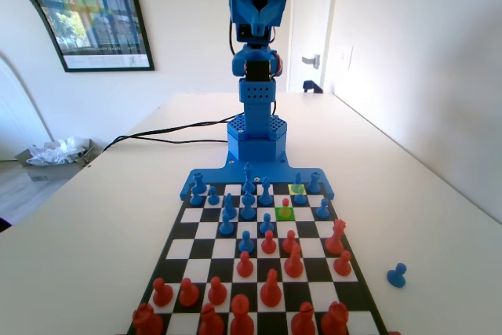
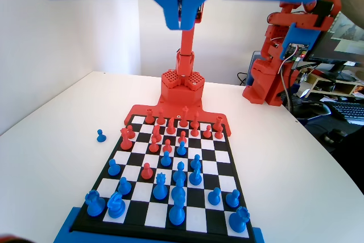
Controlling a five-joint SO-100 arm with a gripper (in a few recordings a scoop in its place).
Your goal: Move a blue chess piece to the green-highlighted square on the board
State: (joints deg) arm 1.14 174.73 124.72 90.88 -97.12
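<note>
Blue and red pieces crowd the board (image 1: 174, 250), a black-and-white check with a thin dark border. Findings run left to right across the fixed view.

1. The gripper (image 2: 181, 21) hangs from the top edge of the wrist view, high above the near rank. Its 2 jaws meet along a thin seam, pressed together with nothing between them. In the fixed view the blue arm stands folded upright at 12 o'clock from the board.

2. The green-highlighted square (image 1: 285, 213) lies in the 3rd rank from the arm, right of the centre line. It is occupied by a red pawn (image 1: 286, 204).

3. A yellow-green cell (image 1: 295, 188) sits at 1 o'clock from the green one, a knight's move away, in the rank nearest the arm. The blue chess piece (image 1: 299, 196) stands upright at this cell. Whether its base is fully inside the cell cannot be told.

4. A stray blue pawn (image 1: 397, 274) stands off the board on the table (image 1: 408, 194), at 4 o'clock from the green square and well apart from it.

Judgement: the task is not begun. The piece lies low, at roughly 5 o'clock from the raised claw in the fixed view. The jaws must part, then descend onto its vertical axis. Close neighbours and the red pawn on the target are the main hazards.
</note>
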